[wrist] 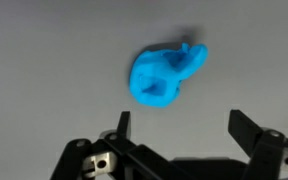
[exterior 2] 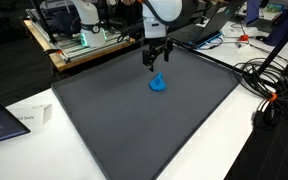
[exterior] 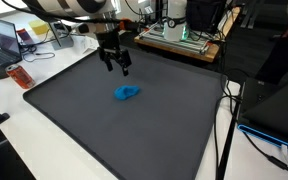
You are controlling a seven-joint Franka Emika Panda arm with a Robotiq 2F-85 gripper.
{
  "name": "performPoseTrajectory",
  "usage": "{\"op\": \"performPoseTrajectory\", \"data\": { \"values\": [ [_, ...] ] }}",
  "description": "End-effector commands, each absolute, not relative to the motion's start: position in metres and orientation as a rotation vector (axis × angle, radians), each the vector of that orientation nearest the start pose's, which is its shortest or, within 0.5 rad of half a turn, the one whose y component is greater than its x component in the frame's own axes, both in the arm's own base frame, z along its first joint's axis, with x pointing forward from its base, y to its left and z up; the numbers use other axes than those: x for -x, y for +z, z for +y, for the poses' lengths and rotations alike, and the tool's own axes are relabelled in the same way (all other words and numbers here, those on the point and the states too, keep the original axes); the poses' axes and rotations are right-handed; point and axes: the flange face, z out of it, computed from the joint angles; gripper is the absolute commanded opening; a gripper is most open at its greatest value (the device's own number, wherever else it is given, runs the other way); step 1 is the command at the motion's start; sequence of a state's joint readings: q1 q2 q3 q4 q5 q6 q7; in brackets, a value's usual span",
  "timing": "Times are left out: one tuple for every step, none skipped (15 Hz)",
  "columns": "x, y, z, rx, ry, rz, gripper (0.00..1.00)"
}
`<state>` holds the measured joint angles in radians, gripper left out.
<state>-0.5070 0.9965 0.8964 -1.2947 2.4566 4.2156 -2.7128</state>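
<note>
A small crumpled blue object (exterior: 127, 93), soft-looking like a cloth or toy, lies on a large dark grey mat (exterior: 94, 120) on the table. It shows in both exterior views (exterior 2: 158, 84) and in the wrist view (wrist: 164, 77). My gripper (exterior: 119, 66) hangs above the mat, a little beyond the blue object and apart from it. In an exterior view it is just above the object (exterior 2: 154, 62). In the wrist view the two black fingers are spread wide (wrist: 180, 128) with only bare mat between them. The gripper is open and empty.
The mat (exterior 2: 134, 120) covers most of a white table. A laptop (exterior: 6, 45) and an orange item (exterior: 20, 76) sit by one edge. A rack of equipment (exterior: 179, 35) stands behind the mat. Cables (exterior 2: 269, 85) trail off the table side.
</note>
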Motion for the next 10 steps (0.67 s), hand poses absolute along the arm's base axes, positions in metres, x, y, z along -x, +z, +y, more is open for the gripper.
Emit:
{"op": "performPoseTrajectory", "data": {
  "values": [
    [-0.574,0.255,-0.003,2.94,-0.083,-0.046,1.0],
    [-0.576,0.25,-0.007,2.931,-0.063,-0.061,1.0],
    [-0.573,0.246,-0.006,2.918,-0.058,-0.069,1.0],
    [-0.571,0.243,-0.006,2.911,-0.05,-0.058,1.0],
    [-0.571,0.24,-0.008,2.903,-0.049,-0.056,1.0],
    [-0.572,0.238,-0.009,2.889,-0.052,-0.058,1.0],
    [-0.573,0.236,-0.011,2.875,-0.06,-0.054,1.0],
    [-0.573,0.234,-0.013,2.869,-0.061,-0.049,1.0],
    [-0.573,0.234,-0.016,2.857,-0.066,-0.042,1.0],
    [-0.573,0.233,-0.018,2.843,-0.071,-0.038,1.0]
  ]
}}
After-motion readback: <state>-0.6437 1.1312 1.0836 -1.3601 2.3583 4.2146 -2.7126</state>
